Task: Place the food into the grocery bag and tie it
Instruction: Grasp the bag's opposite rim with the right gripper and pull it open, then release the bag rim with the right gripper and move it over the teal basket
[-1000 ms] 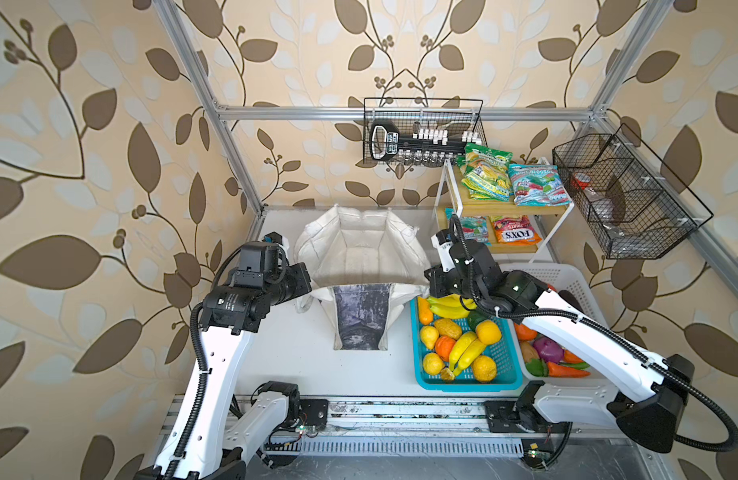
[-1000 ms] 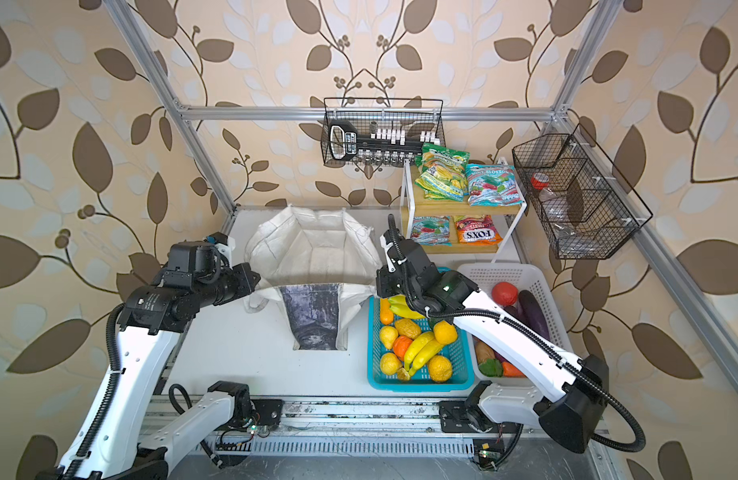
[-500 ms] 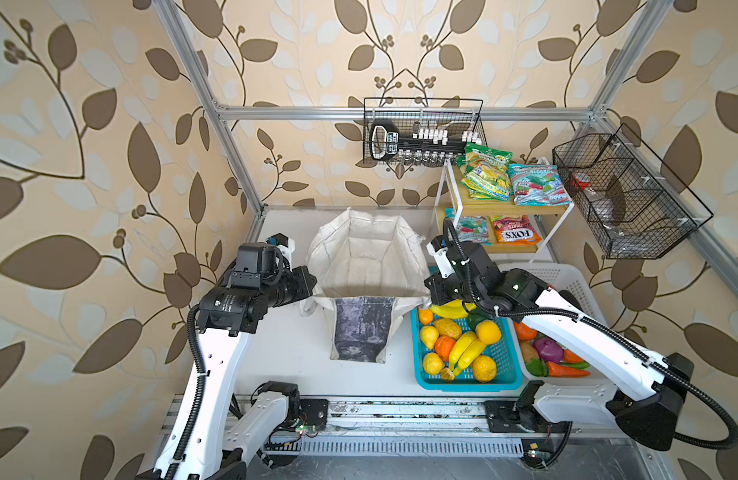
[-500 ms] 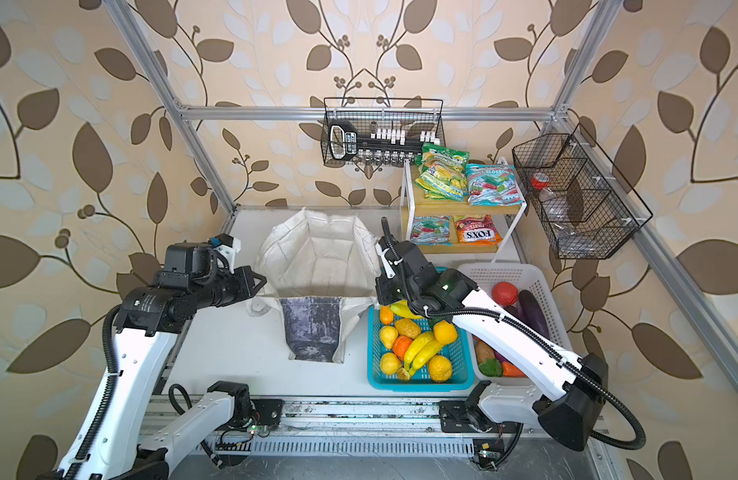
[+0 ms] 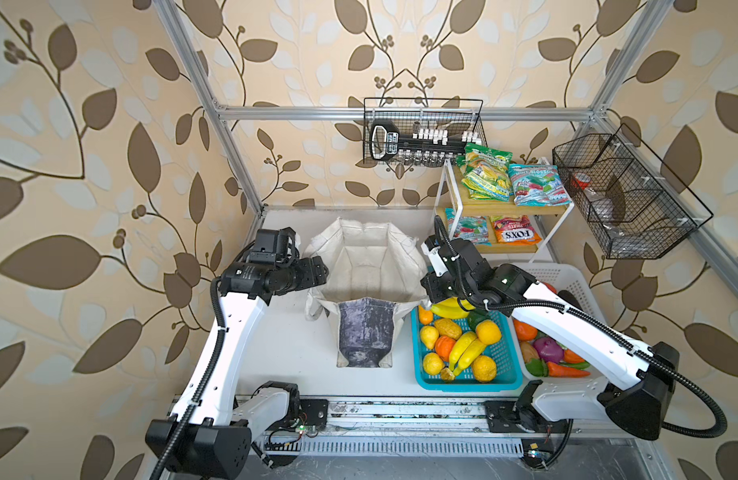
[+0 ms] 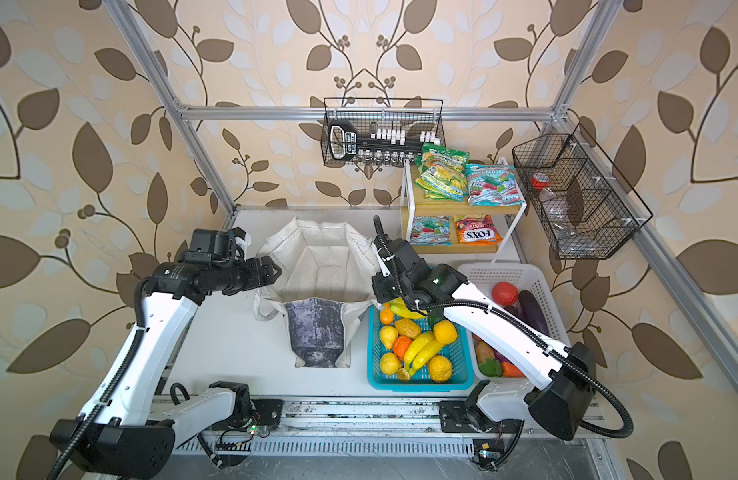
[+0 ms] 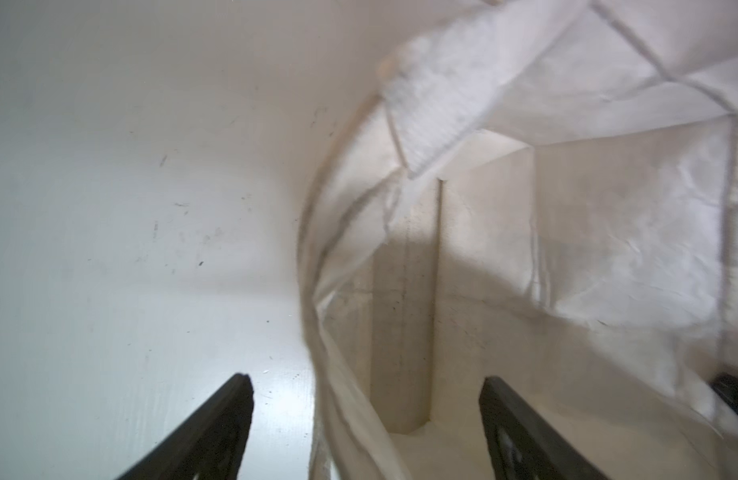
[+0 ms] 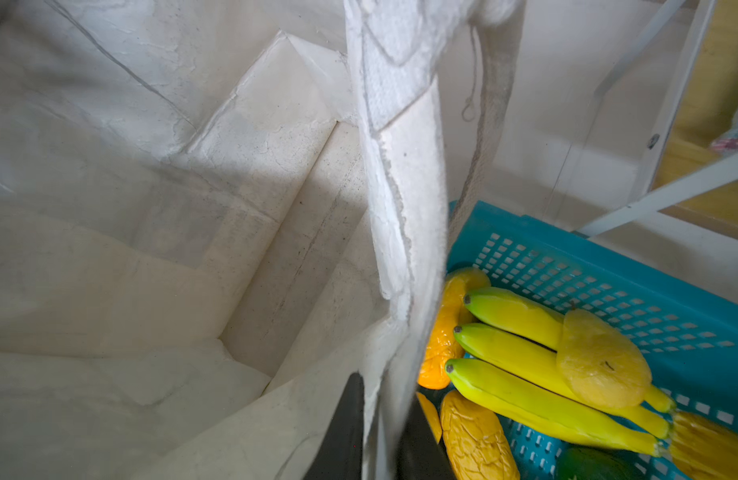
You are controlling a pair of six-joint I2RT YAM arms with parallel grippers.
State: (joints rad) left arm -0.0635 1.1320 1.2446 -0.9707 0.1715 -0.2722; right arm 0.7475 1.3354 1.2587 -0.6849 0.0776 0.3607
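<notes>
One grocery bag [image 5: 365, 270], standing open

White bench [image 5: 284, 349], leaf-papered walls [image 5: 109, 166]; bag at bench centre, turquoise basket [image 5: 471, 384] of food [image 5: 462, 345] against its right side. Open-jawed left gripper [image 7: 365, 378] straddles left rim; right gripper [image 8: 383, 428] pinches right rim, jaws nearly together.

Left tool [image 7: 365, 378] wide open; right tool [image 8: 383, 428] nearly closed; both arms reaching forward, wrists turned inward.

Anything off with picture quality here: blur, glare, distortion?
Left wrist view: grocery bag rim smeared by motion blur, pale glare on the table. Right wrist view: bananas sharp, shelf soft at the edge. Both top views: evenly lit, sharp; snack packet print readable.
</notes>
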